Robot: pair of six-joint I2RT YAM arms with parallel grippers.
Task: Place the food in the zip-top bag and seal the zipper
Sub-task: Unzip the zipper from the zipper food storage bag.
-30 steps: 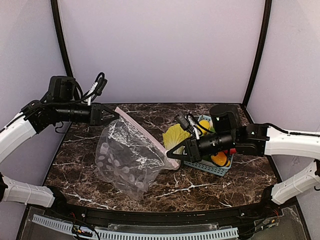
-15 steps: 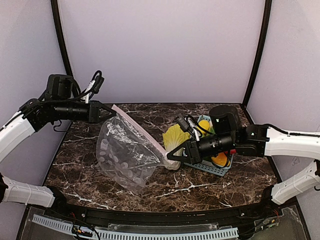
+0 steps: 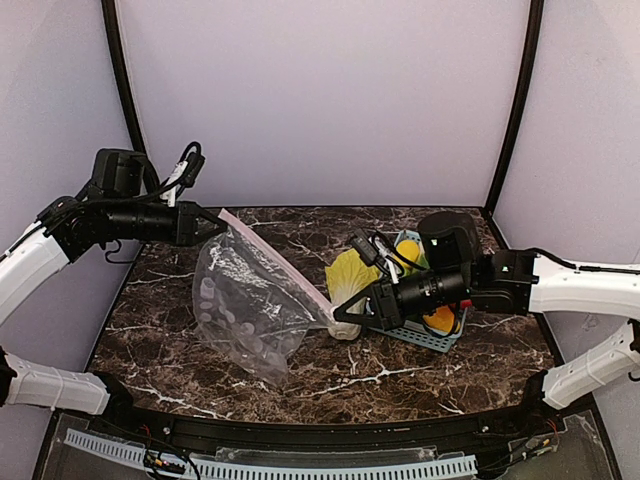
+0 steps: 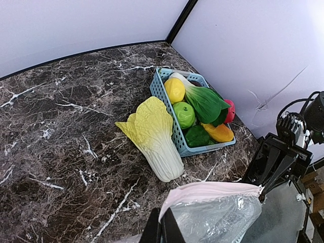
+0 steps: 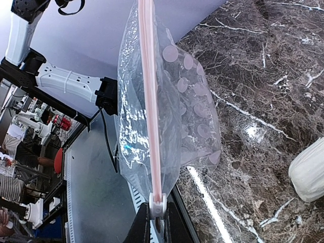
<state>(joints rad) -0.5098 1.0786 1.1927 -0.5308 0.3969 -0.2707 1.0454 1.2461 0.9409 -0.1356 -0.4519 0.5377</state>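
Observation:
The clear zip-top bag [image 3: 250, 300] hangs stretched between my two grippers above the table, with no food inside. My left gripper [image 3: 218, 224] is shut on its upper left corner [image 4: 163, 229]. My right gripper [image 3: 338, 313] is shut on the white slider [image 5: 158, 205] at the other end of the pink zipper [image 5: 149, 101], which runs as one taut strip [image 3: 280, 262]. The napa cabbage [image 3: 350, 275] lies on the table beside the basket [image 4: 154, 134]. The lemon [image 4: 174, 90], green apple [image 4: 185, 114], pepper [image 4: 218, 132] and red fruit [image 4: 231, 110] sit in the basket.
The light-blue slotted basket [image 4: 178, 144] stands at the right of the marble table [image 3: 300, 370], partly under my right arm [image 3: 470, 280]. A green leafy vegetable [image 4: 205, 101] lies in it. The cabbage's stem end [image 5: 309, 169] is close to the right gripper.
My left gripper has drawn a little to the left and up with the bag corner, pulling the zipper strip tauter. The right gripper has barely shifted.

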